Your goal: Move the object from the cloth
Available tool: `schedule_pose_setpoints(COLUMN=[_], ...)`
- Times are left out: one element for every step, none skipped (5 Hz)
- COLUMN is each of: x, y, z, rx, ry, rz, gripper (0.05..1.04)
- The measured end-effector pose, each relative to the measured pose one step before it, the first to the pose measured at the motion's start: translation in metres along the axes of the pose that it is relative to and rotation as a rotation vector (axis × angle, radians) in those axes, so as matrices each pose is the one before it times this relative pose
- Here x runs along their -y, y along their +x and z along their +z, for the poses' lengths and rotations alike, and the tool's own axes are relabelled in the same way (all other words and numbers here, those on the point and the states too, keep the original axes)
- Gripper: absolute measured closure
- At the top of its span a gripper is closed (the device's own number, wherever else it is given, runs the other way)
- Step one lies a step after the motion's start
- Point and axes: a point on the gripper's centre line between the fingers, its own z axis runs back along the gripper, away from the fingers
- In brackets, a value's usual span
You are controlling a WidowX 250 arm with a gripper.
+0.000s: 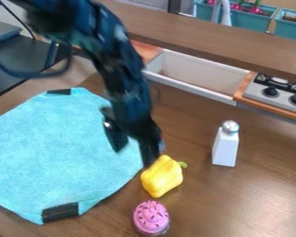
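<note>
The gripper (133,157), fingers parted with nothing between them, is at the right edge of the cloth (58,148) and should probably rise straight up, lest the nearer finger nudge the apparently placed pepper. The yellow bell pepper (162,177) lies beside that edge, plump and lobed, its green stem pointing away from the cloth.

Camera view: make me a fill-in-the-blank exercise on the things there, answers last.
Of the bell pepper, cupcake and shaker, the one nearest the gripper is the ____.
The cupcake's sprinkled top is ____.
The strips at the edge of the blue cloth are ____.
The shaker has a silver top and a ____ body.

Missing words: bell pepper; pink; black; white.
</note>
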Motion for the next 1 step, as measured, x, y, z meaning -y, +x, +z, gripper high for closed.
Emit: schedule_pose_setpoints(x=[-0.01584], y=[-0.01014], z=[0.03144], rx=[-0.011], ry=[0.0258], rz=[0.0589], gripper=[0.083])
